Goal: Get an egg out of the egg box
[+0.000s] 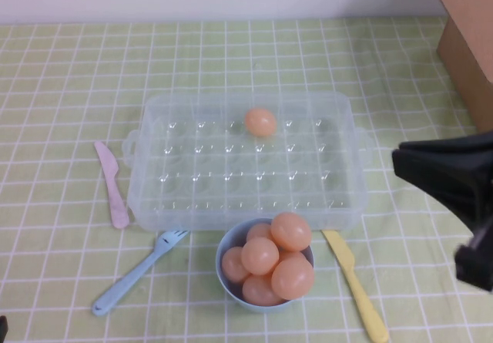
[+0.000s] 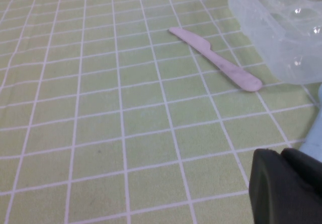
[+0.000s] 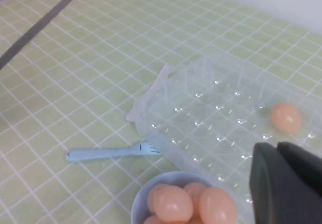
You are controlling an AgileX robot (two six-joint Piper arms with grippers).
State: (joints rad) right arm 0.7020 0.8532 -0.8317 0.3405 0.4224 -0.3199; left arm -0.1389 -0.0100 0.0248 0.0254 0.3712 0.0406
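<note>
The clear plastic egg box (image 1: 154, 204) lies mid-table with one peach-orange egg (image 1: 260, 122) in a far-row cell. The egg also shows in the right wrist view (image 3: 286, 118), inside the box (image 3: 201, 108). My right gripper (image 1: 399, 162) hovers to the right of the box, above the table, shut and empty; its fingers (image 3: 271, 183) are pressed together. My left gripper (image 2: 279, 152) is low at the near left, shut and empty, away from the box corner (image 2: 271, 27).
A light-blue bowl (image 1: 225, 272) heaped with several eggs stands just in front of the box. A pink knife (image 1: 113, 185) lies left of the box, a blue fork (image 1: 135, 274) front left, a yellow knife (image 1: 356, 285) front right. A cardboard box (image 1: 470, 35) stands far right.
</note>
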